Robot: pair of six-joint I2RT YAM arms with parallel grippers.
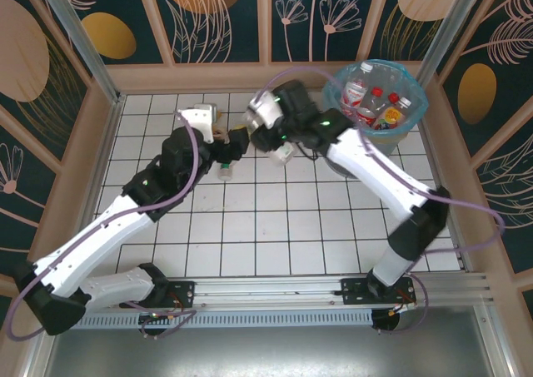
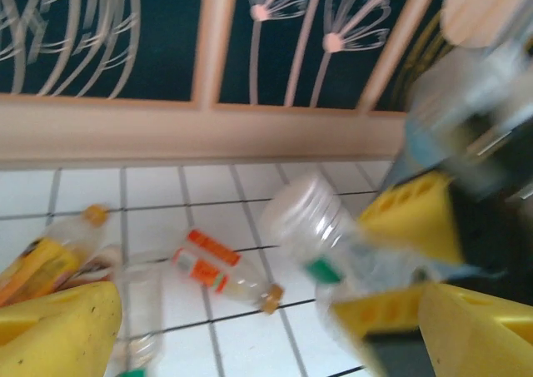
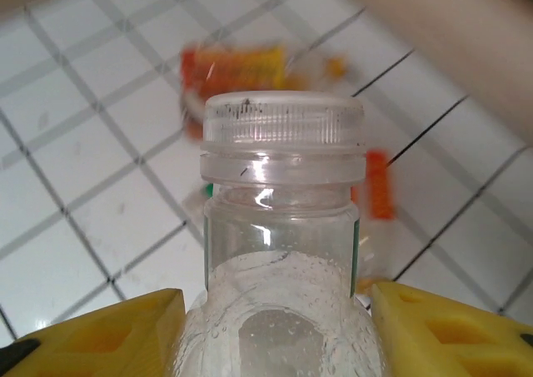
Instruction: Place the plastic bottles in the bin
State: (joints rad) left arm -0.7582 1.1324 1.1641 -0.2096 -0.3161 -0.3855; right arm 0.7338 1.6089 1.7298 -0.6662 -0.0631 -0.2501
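Clear bottle [image 3: 283,227] is clamped by the right gripper [image 3: 279,335] at its shoulder, squeezed from both sides, cap pointing away. You hold it above the far-middle tiles [image 1: 275,227], left of the bin [image 1: 333,94]. Your left gripper [image 2: 266,335] sits just beside it, jaws spread wide, grasping nothing. Expect a light, thin-walled, smooth body that dents and may slip under squeeze; take hold at the stiffer shoulder below the neck ring. Other bottles [image 2: 221,273] lie on the tiles beyond.

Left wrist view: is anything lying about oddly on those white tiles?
Yes. A clear plastic bottle with orange label lies toppled on the white tiled table, and a yellow-labelled bottle lies at the left edge, neither upright.
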